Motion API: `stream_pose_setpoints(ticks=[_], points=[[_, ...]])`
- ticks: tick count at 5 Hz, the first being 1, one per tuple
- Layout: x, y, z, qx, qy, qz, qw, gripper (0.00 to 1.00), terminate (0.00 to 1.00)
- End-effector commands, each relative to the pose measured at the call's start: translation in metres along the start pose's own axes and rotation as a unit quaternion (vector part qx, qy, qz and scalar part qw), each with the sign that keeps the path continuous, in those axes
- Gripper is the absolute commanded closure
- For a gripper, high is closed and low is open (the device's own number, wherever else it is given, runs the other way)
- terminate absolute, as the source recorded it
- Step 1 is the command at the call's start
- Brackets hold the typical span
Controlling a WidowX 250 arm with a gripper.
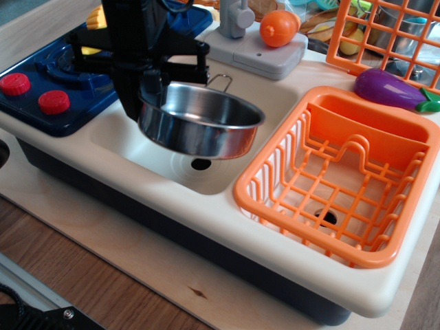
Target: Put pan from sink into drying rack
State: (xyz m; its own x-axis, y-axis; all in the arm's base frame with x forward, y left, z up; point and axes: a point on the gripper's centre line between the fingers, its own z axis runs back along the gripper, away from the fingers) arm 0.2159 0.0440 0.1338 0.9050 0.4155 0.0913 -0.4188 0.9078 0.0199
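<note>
while the fingers (152, 86) pinch the pan (199, 128) rim at centre frame, keeping it level should clear the drying rack (337, 172) edge.

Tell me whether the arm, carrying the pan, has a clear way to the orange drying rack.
Probably yes: the pan hangs lifted above the sink, and the drying rack beside it sits open-topped and unobstructed.

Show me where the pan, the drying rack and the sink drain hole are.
pan (206, 113): camera view, shiny inside of the bowl.
drying rack (258, 204): camera view, orange front-left rim.
sink drain hole (201, 164): camera view, dark opening in the basin floor.
</note>
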Motion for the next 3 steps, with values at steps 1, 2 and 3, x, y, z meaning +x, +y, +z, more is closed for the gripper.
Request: stream_pose_setpoints(ticks=[1,2,3], points=[[0.0,-0.019,0.041,0.006,-0.029,0.022,0.9993,1.0,0.0],[-0.016,-0.047,0.047,0.011,-0.04,0.062,0.9972,1.0,0.0],[-0.031,-0.067,0.042,0.014,-0.06,0.089,0.9941,1.0,0.0]])
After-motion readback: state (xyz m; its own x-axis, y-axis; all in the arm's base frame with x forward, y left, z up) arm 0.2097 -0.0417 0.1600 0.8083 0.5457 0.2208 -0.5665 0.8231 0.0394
